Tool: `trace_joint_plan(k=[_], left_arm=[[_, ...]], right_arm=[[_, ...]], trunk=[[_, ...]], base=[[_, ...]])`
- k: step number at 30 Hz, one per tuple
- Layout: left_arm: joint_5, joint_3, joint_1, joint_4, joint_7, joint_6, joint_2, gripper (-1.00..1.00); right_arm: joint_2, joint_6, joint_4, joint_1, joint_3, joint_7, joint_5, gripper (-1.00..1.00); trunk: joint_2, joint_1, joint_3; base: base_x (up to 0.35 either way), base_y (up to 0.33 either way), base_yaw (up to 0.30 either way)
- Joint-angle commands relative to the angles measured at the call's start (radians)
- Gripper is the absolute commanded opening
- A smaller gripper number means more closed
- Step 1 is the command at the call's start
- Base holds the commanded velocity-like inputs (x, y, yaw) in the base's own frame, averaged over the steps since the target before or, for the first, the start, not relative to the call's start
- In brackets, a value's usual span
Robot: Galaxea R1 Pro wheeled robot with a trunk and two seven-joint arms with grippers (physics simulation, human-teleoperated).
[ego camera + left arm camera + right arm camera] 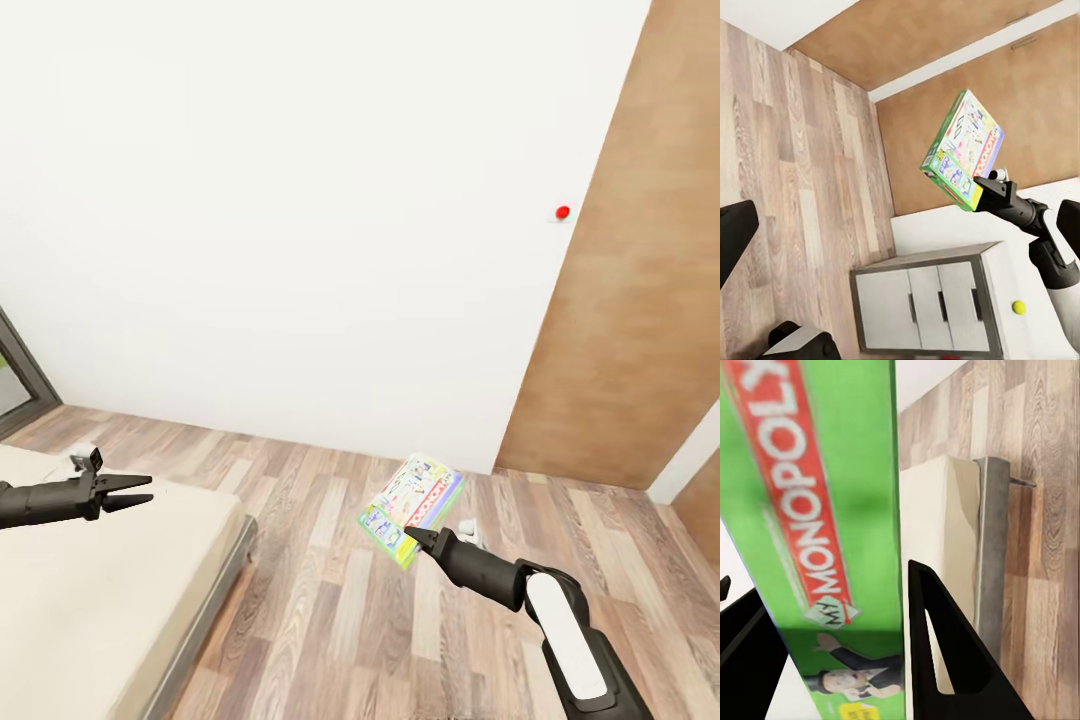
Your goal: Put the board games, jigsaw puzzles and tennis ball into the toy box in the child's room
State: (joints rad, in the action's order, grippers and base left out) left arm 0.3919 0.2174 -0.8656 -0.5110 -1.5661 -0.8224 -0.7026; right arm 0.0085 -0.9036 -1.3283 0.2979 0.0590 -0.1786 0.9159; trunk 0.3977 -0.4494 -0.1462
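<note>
The right gripper (412, 538) clamps a flat green-edged white-and-red Monopoly game box (412, 507) above the wood plank floor (330, 580). The left gripper (140, 491), fingers wide open and empty, hovers over the broad beige mattress (90, 590).

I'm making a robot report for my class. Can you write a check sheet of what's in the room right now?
Surface: wood plank floor; beige bed at the robot's left.
Job's things: Monopoly board game held up in the air; tennis ball on the white table with drawers.
Clutter: nothing seen.
Grippers: right gripper shut on the board game; left gripper open, empty, over the bed.
Cables: nothing seen.
Surroundings: white wall, wooden door, small red dot.
</note>
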Motion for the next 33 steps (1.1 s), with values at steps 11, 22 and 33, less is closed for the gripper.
trace_joint_plan(k=[11, 22, 33], left_arm=[[0.004, 0.006, -0.001, 0.0, -0.005, -0.011, -0.002, 1.0], [0.004, 0.007, -0.001, 0.0, -0.005, -0.011, -0.002, 1.0], [0.004, 0.007, -0.001, 0.0, -0.005, -0.011, -0.003, 1.0]], right_arm=[[-0.001, -0.006, 0.0, 0.001, 0.002, -0.008, -0.002, -1.0], [-0.002, -0.006, 0.0, 0.001, 0.002, -0.008, -0.002, -1.0], [-0.002, -0.006, 0.0, 0.001, 0.002, -0.008, -0.002, -1.0]], trunk=[[0.002, -0.001, -0.002], [0.002, -0.001, -0.002], [0.002, -0.001, -0.002]], base=[[0.0, 0.036, -0.275], [0.0, 0.005, -0.275], [-0.045, 0.0, -0.275]])
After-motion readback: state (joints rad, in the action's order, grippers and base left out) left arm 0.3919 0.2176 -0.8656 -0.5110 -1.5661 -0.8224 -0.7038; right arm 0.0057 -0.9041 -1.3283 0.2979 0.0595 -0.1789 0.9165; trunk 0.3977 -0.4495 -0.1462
